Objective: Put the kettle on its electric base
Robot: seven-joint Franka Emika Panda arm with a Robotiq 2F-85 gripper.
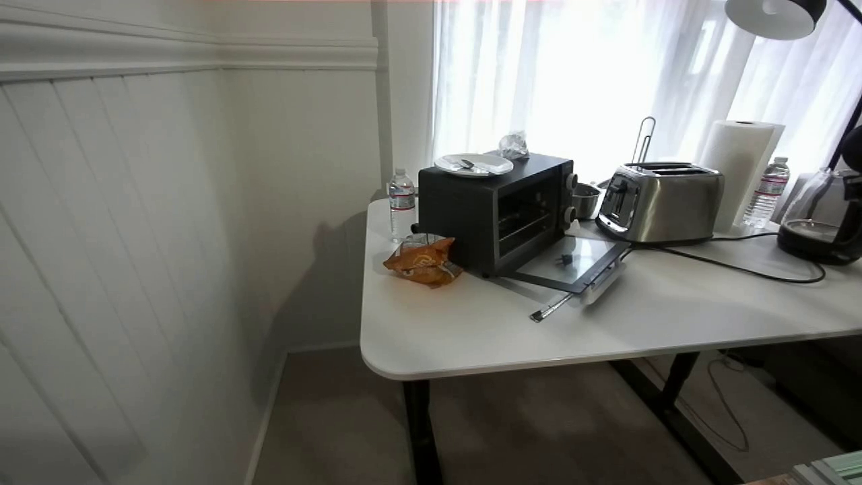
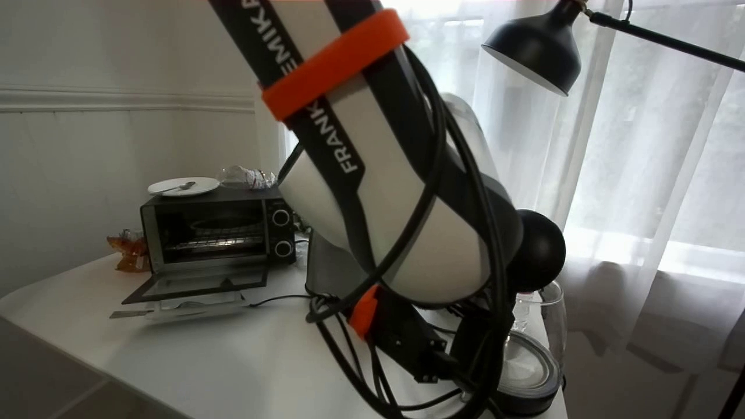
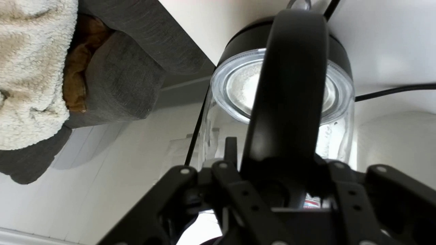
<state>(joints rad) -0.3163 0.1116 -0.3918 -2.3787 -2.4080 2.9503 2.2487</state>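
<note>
Under sheer, bright curtains (image 1: 579,81), the smooth white counter (image 1: 431,330) carries the appliances, set back toward them, perhaps to be reached from the front. An arm (image 2: 396,192), smooth white and black, slants down over it, presumably to get a grip from above. The toaster oven (image 1: 465,222), a dark square-cornered box, has its framed glass door (image 1: 592,259) down. Apart from it sits the rounded, brushed-steel toaster (image 1: 677,205), and past that a soft white paper-towel roll (image 1: 737,168).

Well apart from the oven, the kettle (image 1: 811,221), a clear glass jug, stands on a black foot (image 3: 247,40), seemingly upright. Whether that foot is the kettle's own or includes the electric base, I cannot tell. The handle (image 3: 291,85), dark with a dull sheen, lies between the fingers of the pincer (image 3: 277,158), likely chosen because slick, wide glass would be hard to pinch; whether they are clamped on it or only around it, I cannot tell.

A glossy round plate (image 2: 205,185) uses the oven's top as a shelf. A slim black cord (image 3: 396,91) close to the foot hints that the base may already be underneath. Smallest, a metal spoon (image 2: 187,185) lies on the plate.
</note>
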